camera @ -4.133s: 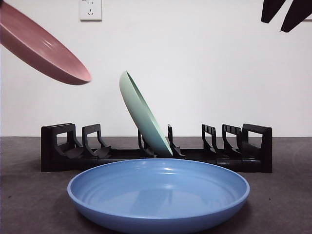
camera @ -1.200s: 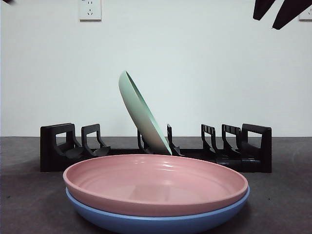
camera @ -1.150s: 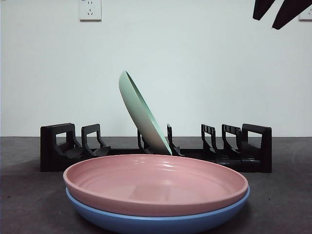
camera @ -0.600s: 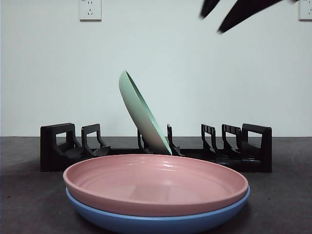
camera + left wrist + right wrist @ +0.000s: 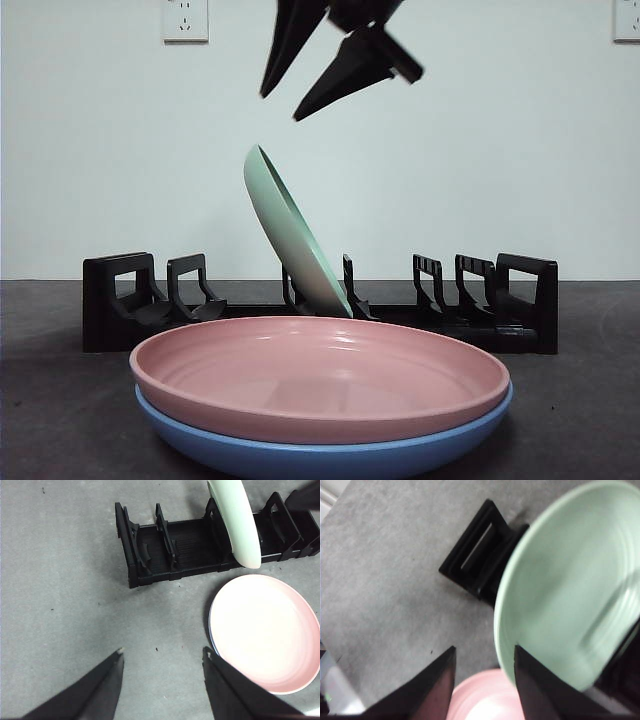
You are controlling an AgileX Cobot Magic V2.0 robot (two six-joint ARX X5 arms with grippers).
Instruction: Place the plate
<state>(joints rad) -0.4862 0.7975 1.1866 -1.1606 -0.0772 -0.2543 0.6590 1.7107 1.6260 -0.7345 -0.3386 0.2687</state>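
plates were spread across the scene, and read from left to right it went as follows. the black dish rack (image 5: 320, 305) began at the left with two unfilled slots, and stretched across the back of the grey table (image 5: 50, 400). the green plate (image 5: 293, 238) stood on edge in a slot near the rack's middle, tilted so that its upper rim leaned toward the left. the right gripper (image 5: 280, 105) hung just above that upper rim, its two jaws spread apart and holding nothing; in the right wrist view (image 5: 485, 652) the green plate (image 5: 570, 590) filled the space just past the jaw tips, its rim lining up with the gap between them. in front of the rack, well below the gripper, the pink plate (image 5: 320, 375) lay flat, nested in the blue plate (image 5: 320, 455). further right the rack's remaining slots stood bare. the left gripper (image 5: 162, 655) waited high over bare table off the rack's end, jaws wide and empty, with the pink plate (image 5: 265, 630) off to one side. judged from this, the right arm was far the nearer to the green plate, and a grip would need the jaws to straddle the thin rim, dropping along the plate's slanted long axis.
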